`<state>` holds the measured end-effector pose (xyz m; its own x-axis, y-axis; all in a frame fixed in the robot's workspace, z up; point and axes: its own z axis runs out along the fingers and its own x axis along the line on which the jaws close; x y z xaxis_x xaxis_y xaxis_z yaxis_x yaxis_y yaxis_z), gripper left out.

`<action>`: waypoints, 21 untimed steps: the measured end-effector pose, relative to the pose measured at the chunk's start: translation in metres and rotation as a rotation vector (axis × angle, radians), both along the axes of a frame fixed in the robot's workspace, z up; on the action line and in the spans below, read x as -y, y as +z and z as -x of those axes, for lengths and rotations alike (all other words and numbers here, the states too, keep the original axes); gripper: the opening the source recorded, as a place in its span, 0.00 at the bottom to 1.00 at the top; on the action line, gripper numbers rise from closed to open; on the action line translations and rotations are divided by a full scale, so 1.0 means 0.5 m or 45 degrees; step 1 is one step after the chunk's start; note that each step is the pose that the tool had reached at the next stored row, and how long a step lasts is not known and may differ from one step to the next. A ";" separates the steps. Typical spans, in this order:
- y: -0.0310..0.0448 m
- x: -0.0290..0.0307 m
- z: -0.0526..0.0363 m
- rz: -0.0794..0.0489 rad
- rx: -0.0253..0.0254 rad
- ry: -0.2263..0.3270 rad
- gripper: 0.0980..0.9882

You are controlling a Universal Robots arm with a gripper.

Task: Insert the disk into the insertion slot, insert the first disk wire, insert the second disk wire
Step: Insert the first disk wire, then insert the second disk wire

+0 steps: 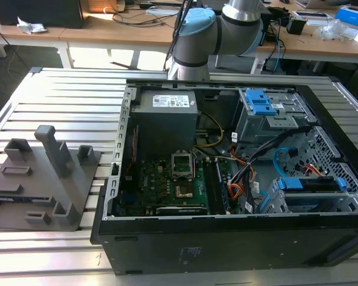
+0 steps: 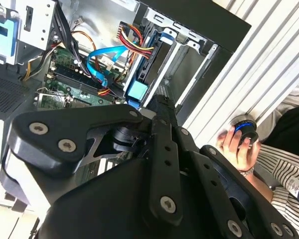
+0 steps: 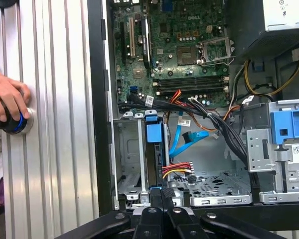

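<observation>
Hovering above the rim of the computer case (image 1: 227,244), the gripper (image 3: 162,196) had its two black fingers pressed together with nothing between them, as the first wrist view showed. Its tips sat in line with the end of the disk (image 3: 153,133), but well above it.

The disk (image 1: 298,183) stood on edge inside the slot (image 3: 127,159), in the near right corner of the case in the exterior view, with its blue carrier showing at both ends. The slot (image 1: 304,205) was the low grey perforated cage, nearer than the taller cage with the blue latch (image 1: 259,104).

The red and orange wire (image 3: 177,169) fanned down to the disk's end and met it there; I could not tell whether its plug was fully seated. The same wire (image 1: 313,171) reached the disk's far edge in the exterior view. The light blue cable (image 3: 187,139) curved in a loop just beside the disk, over the case floor, and where its plug ended was not clear. Its loop (image 2: 107,55) also arched above the green board (image 2: 65,94) in the second wrist view.

A person's hand (image 3: 7,99) rested on a round black and blue knob (image 3: 12,124) on the ribbed metal table (image 3: 55,124), outside the case wall. At the exterior view's left, a grey block fixture (image 1: 48,179) lay on the table, well apart from the case.
</observation>
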<state>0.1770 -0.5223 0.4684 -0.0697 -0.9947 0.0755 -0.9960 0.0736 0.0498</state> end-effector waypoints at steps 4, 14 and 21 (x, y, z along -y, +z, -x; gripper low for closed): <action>0.002 0.000 0.000 0.000 0.0000 0.000 0.01; 0.002 0.000 0.000 0.000 0.0001 0.000 0.01; 0.001 0.000 0.053 -0.001 0.0000 0.000 0.01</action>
<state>0.1503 -0.5223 0.4689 -0.0697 -0.9948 0.0748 -0.9960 0.0735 0.0499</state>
